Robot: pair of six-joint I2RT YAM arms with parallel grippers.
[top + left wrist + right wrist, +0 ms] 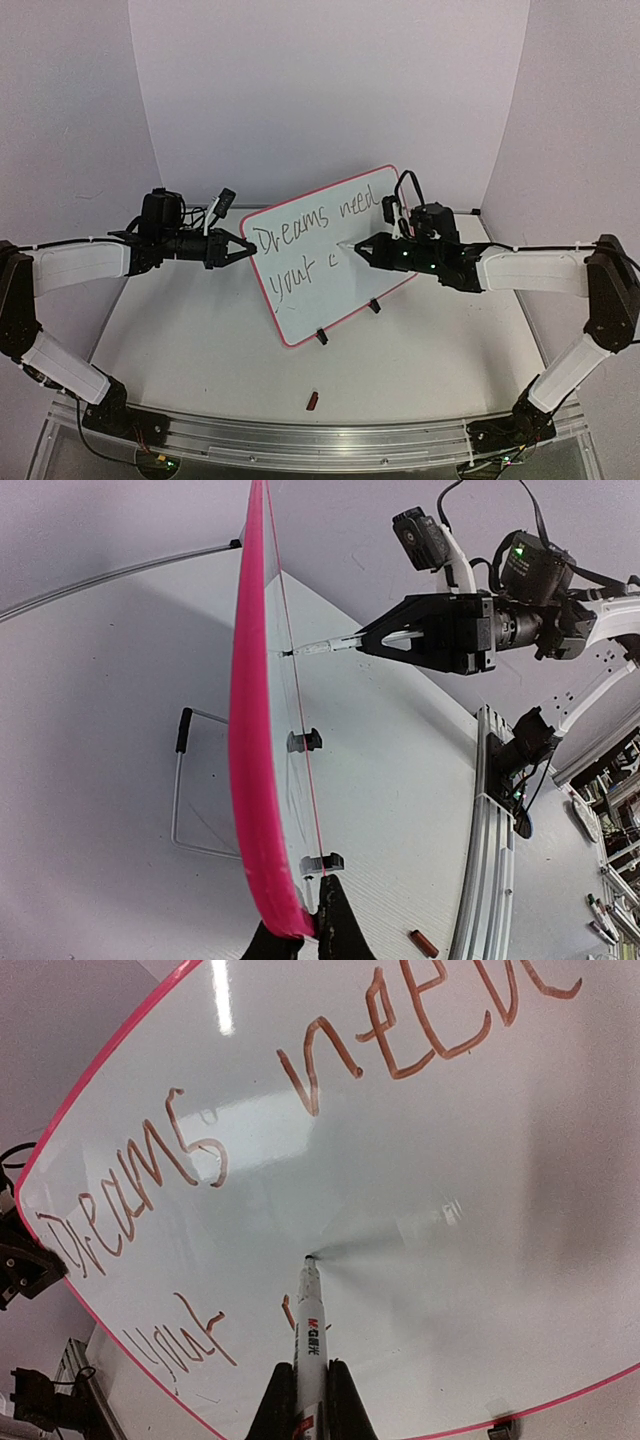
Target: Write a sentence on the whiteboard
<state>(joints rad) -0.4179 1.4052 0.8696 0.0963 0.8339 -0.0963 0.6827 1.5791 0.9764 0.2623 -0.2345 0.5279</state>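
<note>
The whiteboard (330,295), glossy white in a pink frame, stands tilted on the table with "Dreams need your c" in red-brown script. My left gripper (247,249) is shut on its left edge; the left wrist view shows the jaws (305,930) pinching the pink frame (250,730). My right gripper (362,248) is shut on a white marker (310,1320). The marker's tip rests against the board face (480,1160), just above the "c". In the right wrist view the right gripper (308,1400) clamps the barrel from both sides.
A small red marker cap (312,400) lies on the table in front of the board. Two black clip feet (322,336) hold up the board's lower edge, and a wire stand (180,780) props it from behind. An aluminium rail (320,440) runs along the near edge.
</note>
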